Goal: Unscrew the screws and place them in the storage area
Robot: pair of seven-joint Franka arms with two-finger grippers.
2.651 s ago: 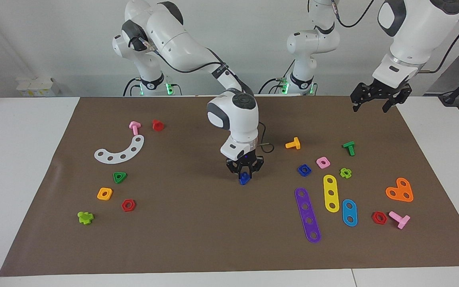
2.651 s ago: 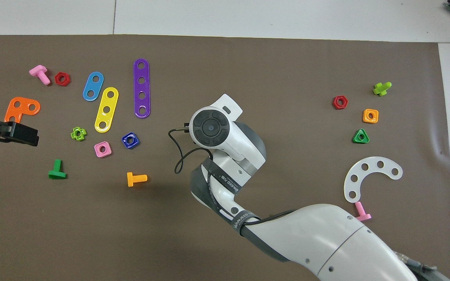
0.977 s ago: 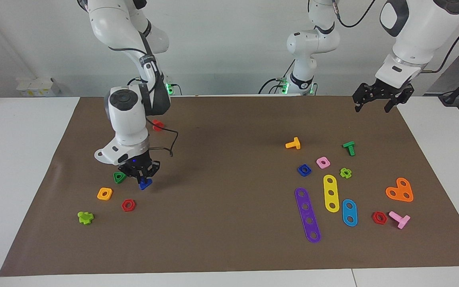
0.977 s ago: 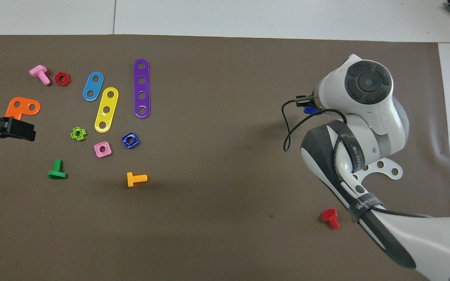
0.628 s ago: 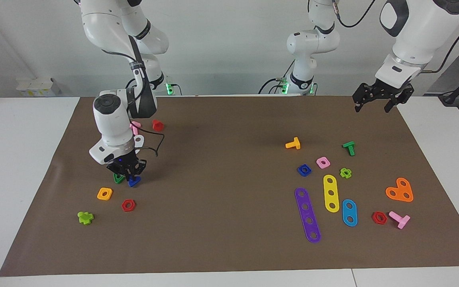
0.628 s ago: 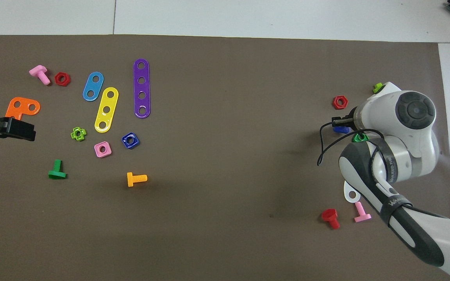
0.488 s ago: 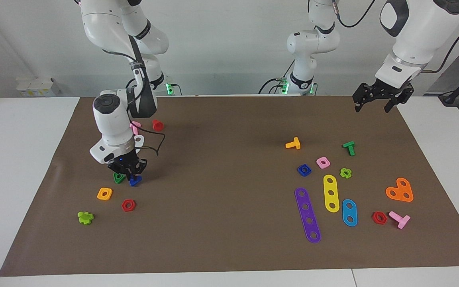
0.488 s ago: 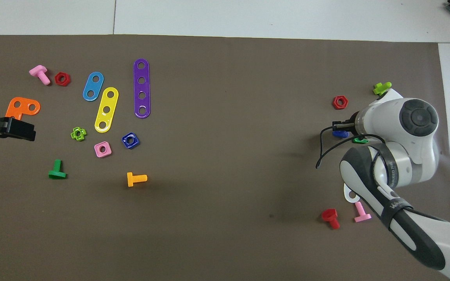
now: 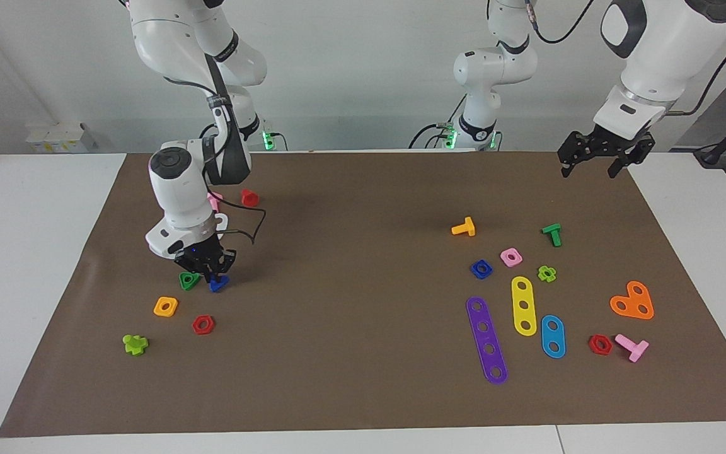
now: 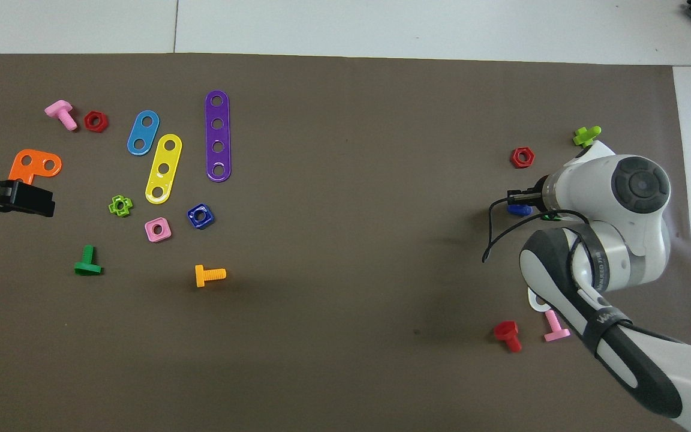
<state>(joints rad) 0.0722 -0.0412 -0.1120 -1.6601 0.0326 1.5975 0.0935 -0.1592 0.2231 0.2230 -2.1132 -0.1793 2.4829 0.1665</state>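
Note:
My right gripper (image 9: 212,276) is shut on the dark-blue screw (image 9: 217,284), holding it head down, low over the storage area (image 9: 243,302). The screw (image 10: 519,209) hangs right beside the green triangle (image 9: 189,280); I cannot tell whether it touches the mat. The orange square (image 9: 166,306) and red hexagon (image 9: 203,325) lie a little farther from the robots. My arm hides most of the white curved strip (image 9: 220,221). My left gripper (image 9: 593,161) waits open in the air over the mat's edge at the left arm's end.
A pink bolt (image 9: 213,202), a red bolt (image 9: 249,198) and a lime cross piece (image 9: 135,344) also lie around the storage area. At the left arm's end lie an orange bolt (image 9: 464,227), a blue square nut (image 9: 481,269), coloured strips (image 9: 486,340) and an orange plate (image 9: 633,301).
My right gripper carried the blue screw from the mat's middle to the right arm's end, then lowered it beside the green triangle. The left arm has stayed still.

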